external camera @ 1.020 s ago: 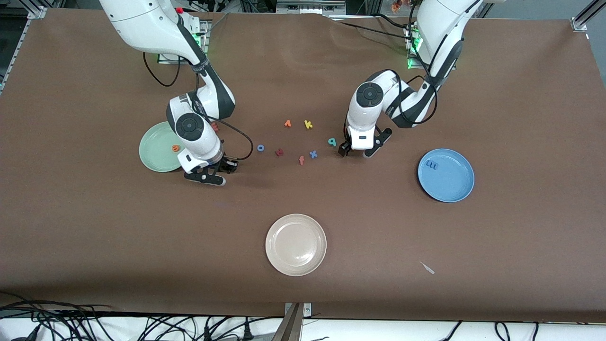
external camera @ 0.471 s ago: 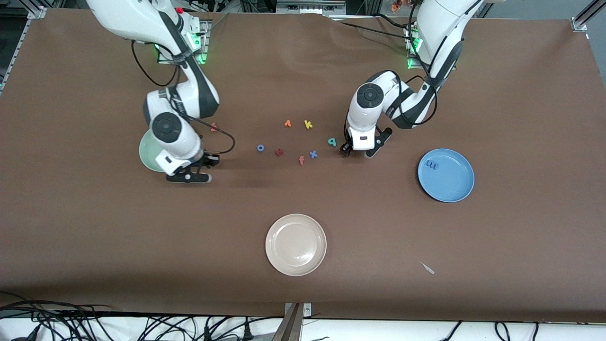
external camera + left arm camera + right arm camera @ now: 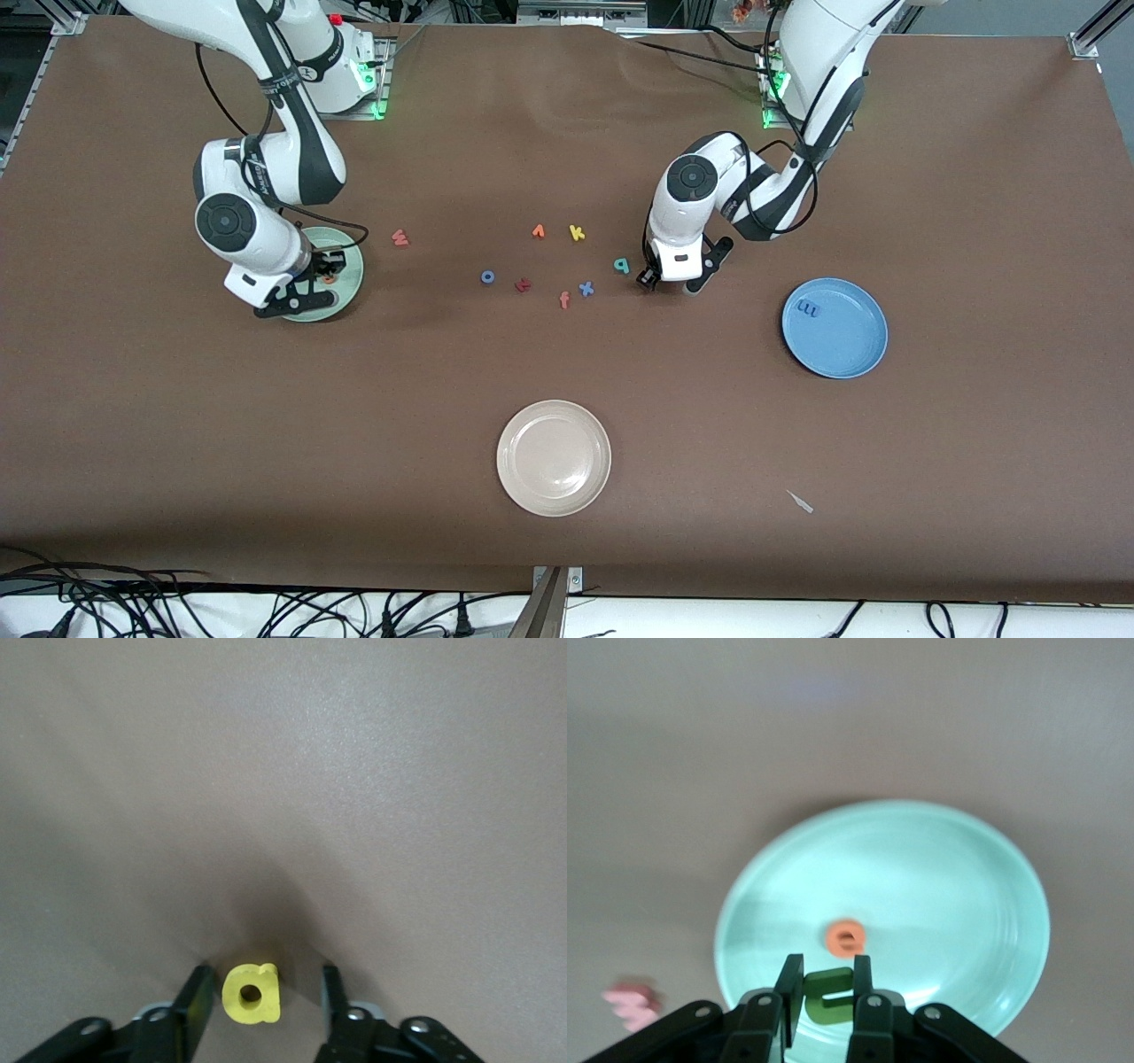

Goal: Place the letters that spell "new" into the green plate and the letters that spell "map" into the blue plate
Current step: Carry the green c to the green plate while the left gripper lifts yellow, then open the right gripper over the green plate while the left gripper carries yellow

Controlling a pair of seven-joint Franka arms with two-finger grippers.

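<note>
On green plate (image 3: 347, 288): orange e (image 3: 845, 937); blue plate (image 3: 846, 341): m (image 3: 808, 308)

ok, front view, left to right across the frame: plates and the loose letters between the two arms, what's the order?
Pale mint-green plate → pinkish-red foam w → blue ring-shaped o → dark red t → teal round-bowled letter with a stem → medium-blue plate. Middle cluster and beige plate skipped: they overlap.

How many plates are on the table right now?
3: the green plate under the right end effector, the blue plate toward the left arm's end, the beige plate nearest the front camera.
</note>
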